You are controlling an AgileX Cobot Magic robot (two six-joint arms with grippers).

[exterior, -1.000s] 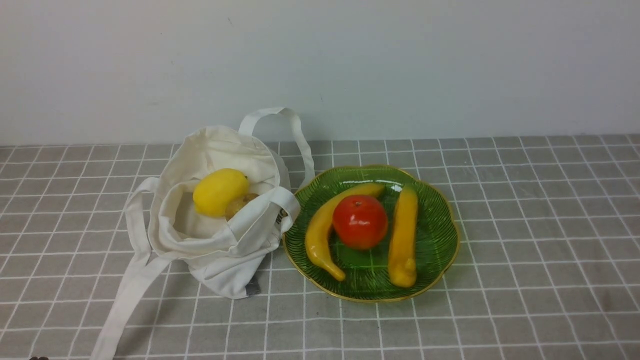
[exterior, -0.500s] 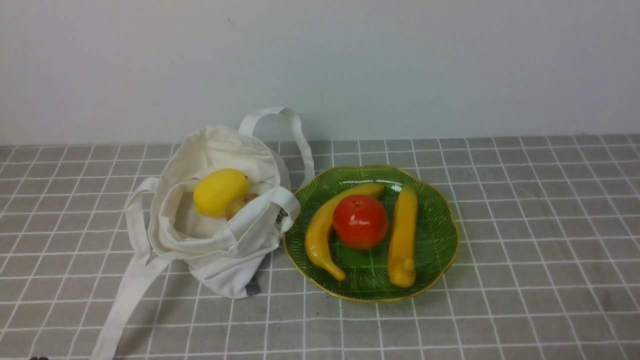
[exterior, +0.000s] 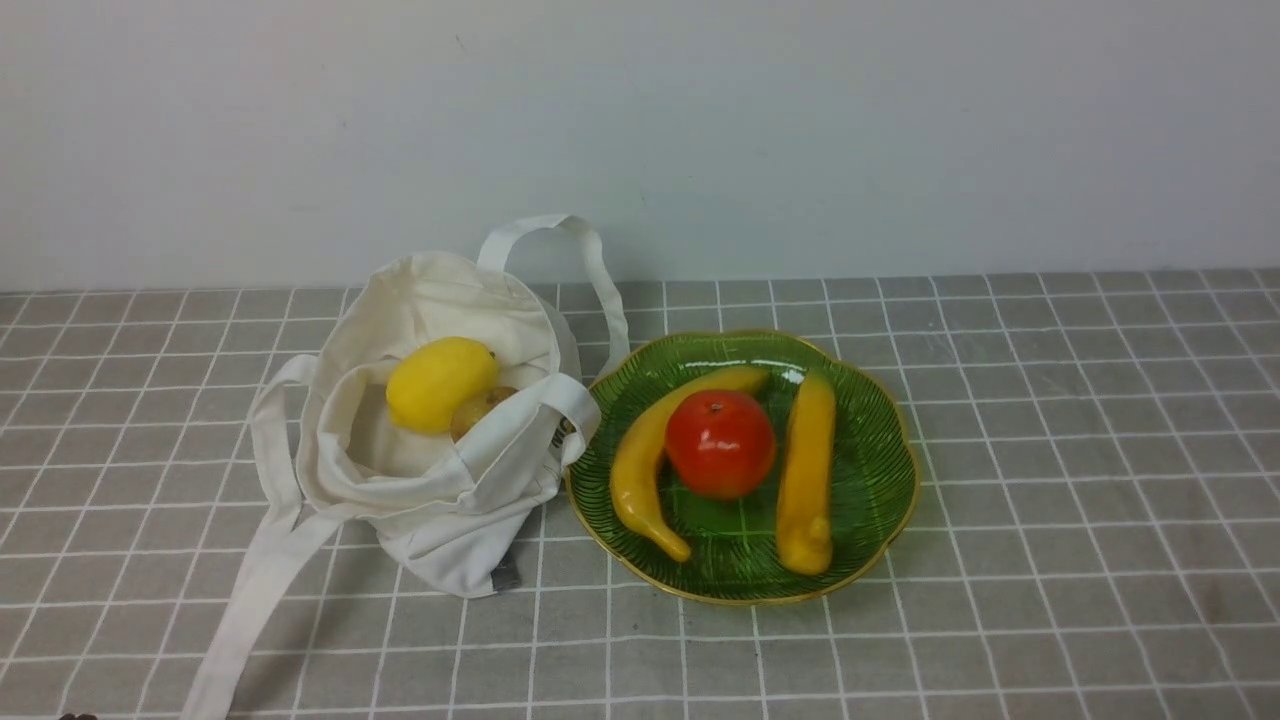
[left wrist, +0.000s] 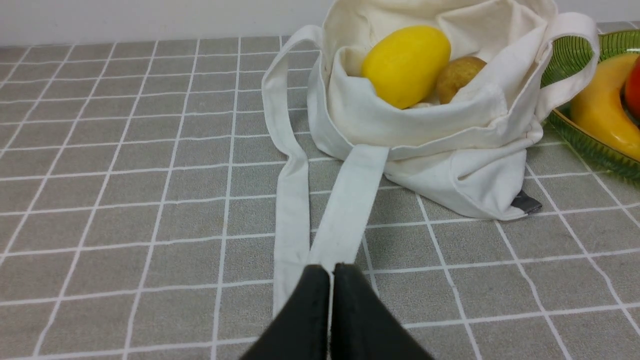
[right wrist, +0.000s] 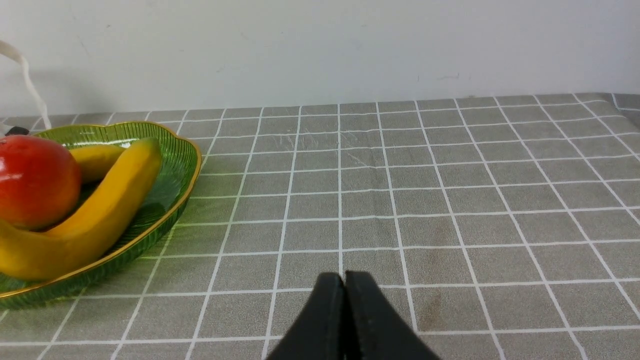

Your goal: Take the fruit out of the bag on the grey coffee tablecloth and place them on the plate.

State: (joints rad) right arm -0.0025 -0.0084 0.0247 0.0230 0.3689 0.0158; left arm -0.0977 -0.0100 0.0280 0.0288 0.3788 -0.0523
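The cream-white bag lies open on the grey grid tablecloth, left of the green plate. Inside it sit a yellow lemon and a smaller tan-yellow fruit; both also show in the left wrist view, lemon and tan fruit. The red-orange round fruit rests on the plate between two yellow bananas. My left gripper is shut and empty, well above the table near the bag's strap. My right gripper is shut and empty over bare cloth, right of the plate.
A white wall stands behind the table. Two yellow bananas lie on the plate beside the red fruit. The bag's long straps trail toward the front left edge. Neither arm shows in the front view.
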